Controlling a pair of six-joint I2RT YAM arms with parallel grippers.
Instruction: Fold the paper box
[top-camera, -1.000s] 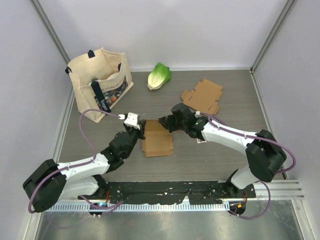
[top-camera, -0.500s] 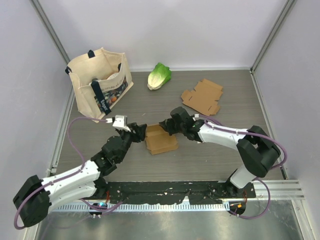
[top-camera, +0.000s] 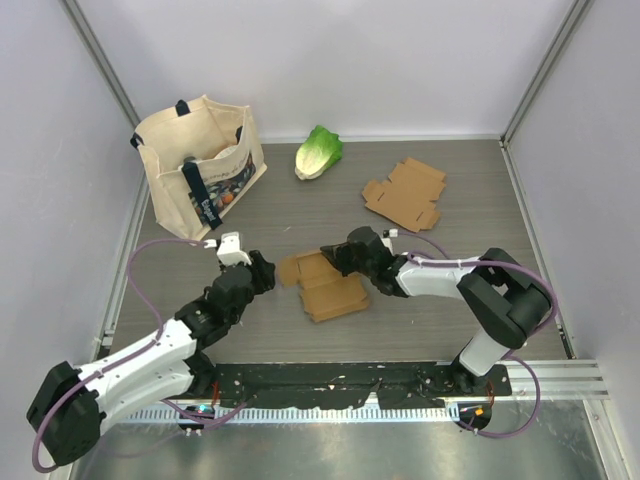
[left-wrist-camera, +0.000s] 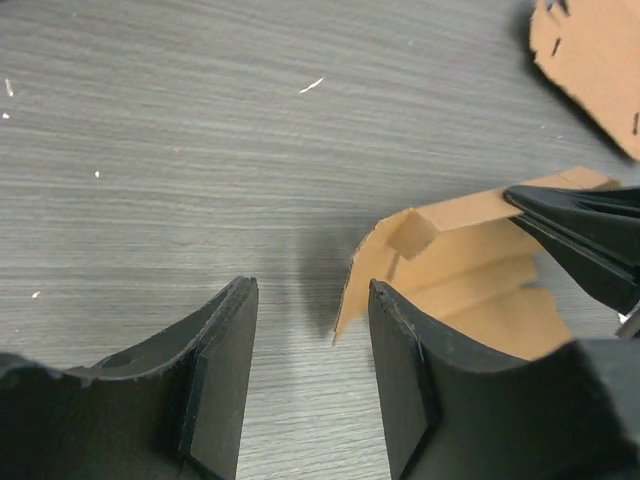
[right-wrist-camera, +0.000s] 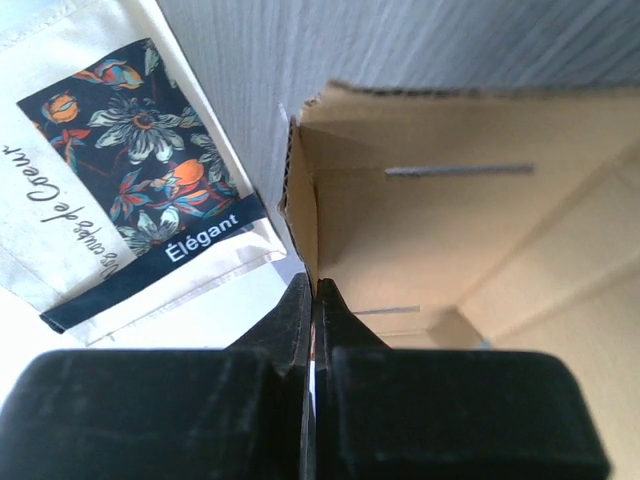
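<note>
The brown paper box (top-camera: 328, 285) lies partly folded in the middle of the table, with its walls half raised. My right gripper (top-camera: 336, 256) is shut on the box's far wall; in the right wrist view the jaws (right-wrist-camera: 313, 305) pinch the thin cardboard edge, with the box's inside (right-wrist-camera: 450, 220) beyond. My left gripper (top-camera: 264, 272) stands open just left of the box, holding nothing. In the left wrist view, bare table shows between its fingers (left-wrist-camera: 225, 380), and the box's left flap (left-wrist-camera: 372, 268) rises just ahead of the right finger.
A cream tote bag (top-camera: 200, 165) with a floral pocket stands at the back left. A green lettuce (top-camera: 318, 152) lies at the back centre. A second, flat cardboard blank (top-camera: 405, 193) lies at the back right, also seen in the left wrist view as flat cardboard (left-wrist-camera: 590, 60).
My left gripper has opened, let go of the box and drawn back to the left. My right gripper has shut on the far wall. The box has slid slightly right and nearer.
</note>
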